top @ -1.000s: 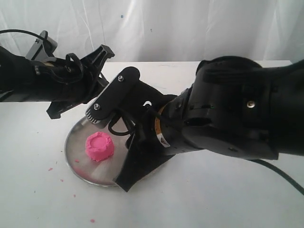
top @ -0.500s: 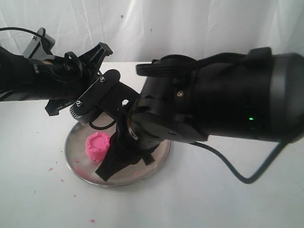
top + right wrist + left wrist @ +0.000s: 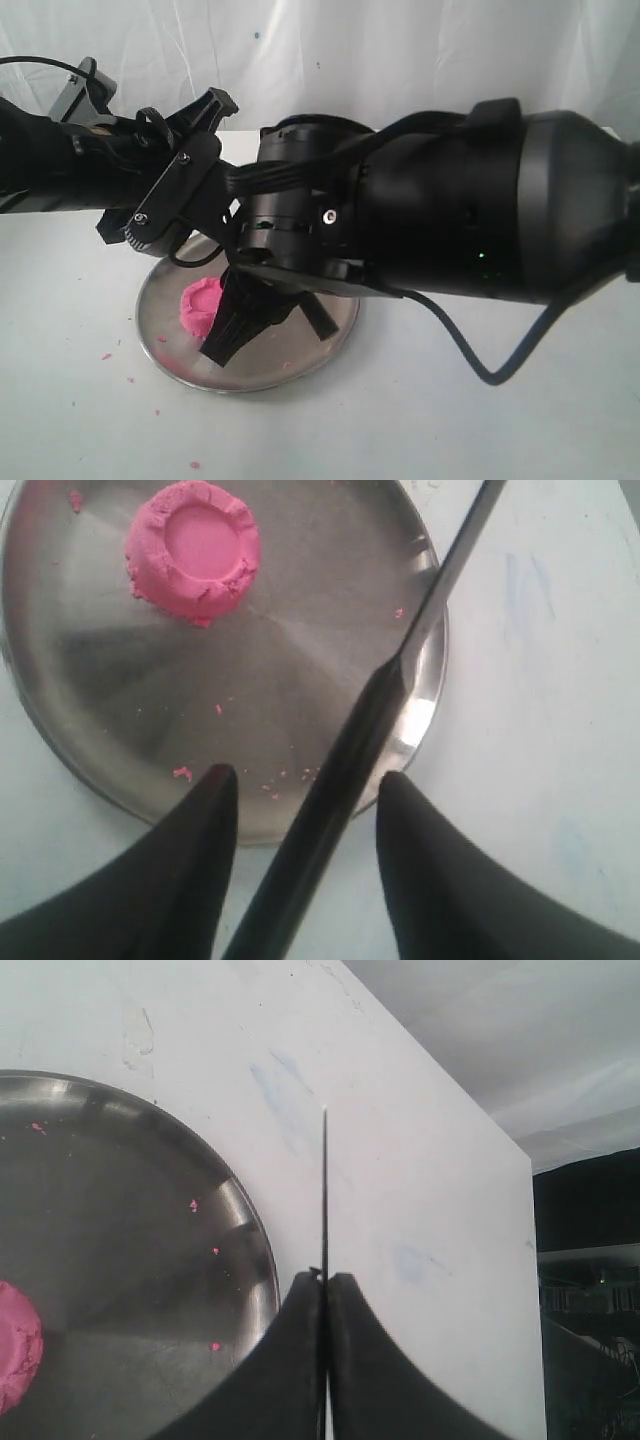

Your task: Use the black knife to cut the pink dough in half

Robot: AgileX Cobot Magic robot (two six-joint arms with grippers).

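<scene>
The left pincer is clenched on the black knife, its two dark fingers pressed flat against the blade; in the left wrist view the blade shows edge-on as a thin dark line running straight out beyond the fingertips, its tip over the white surface; the steel plate lies just to one side of this pincer, and the pink dough sits on the plate well off to that same side, only partly in view.

The right pincer is released, its two fingers spread apart and touching nothing; the knife passes through the gap between them in the right wrist view, handle nearest and blade reaching out past the fingertips over the plate's rim; whether the knife touches the plate cannot be told.

The pink dough is a single round lump with a dented top, resting on the plate ahead of the right pincer and off to one side of the blade, apart from it; small pink crumbs are scattered on the plate close to the right fingertips.

In the exterior view the right arm hides much of the plate, and the dough peeks out beside the right pincer's dark fingers; more crumbs dot the white surface near the plate.
</scene>
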